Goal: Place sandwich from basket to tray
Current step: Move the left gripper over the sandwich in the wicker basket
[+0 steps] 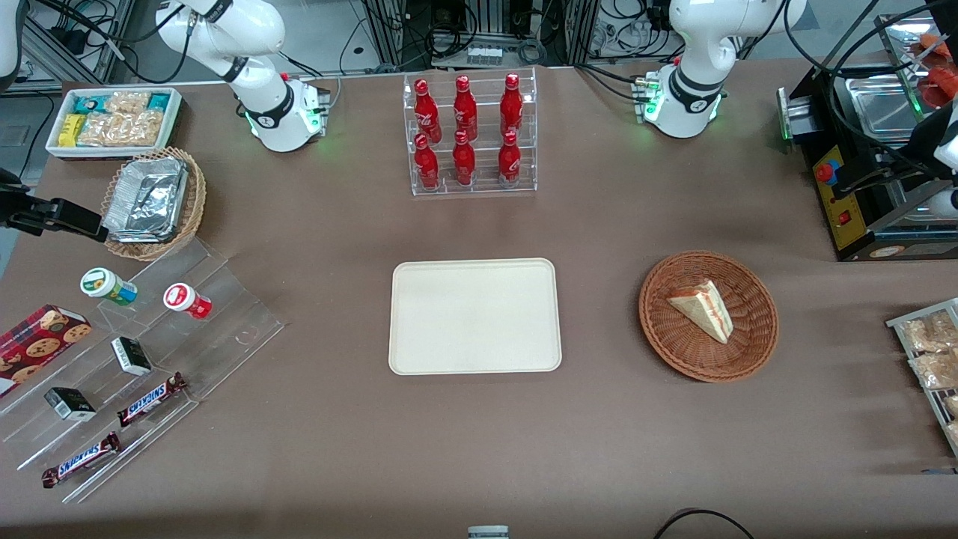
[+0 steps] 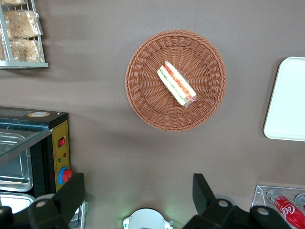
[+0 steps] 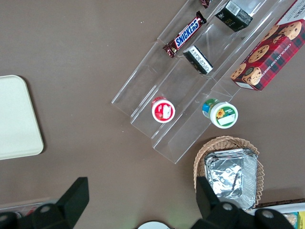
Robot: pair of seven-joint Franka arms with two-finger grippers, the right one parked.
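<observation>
Reach for the sandwich (image 2: pixel 177 84)
Hand (image 2: pixel 138 198) spread, empty, high above the tabletop; sandwich lies in the basket (image 2: pixel 143 90) below and ahead of it; descend while moving forward over the basket, fingers straddling the bread faces, not the filling edge.

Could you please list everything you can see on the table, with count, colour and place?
sandwich: one, white with red-green filling, in the basket
basket: one, reddish-brown wicker, toward the working arm's end
tray: one, cream, mid-table beside the basket
cola bottles: six, red, in a clear rack farther from the front camera than the tray
foil trays: silver stack, in a tan wicker basket, toward the parked arm's end
Snickers bars: two, brown, on clear steps
left end effector: open, above the table near the basket
</observation>
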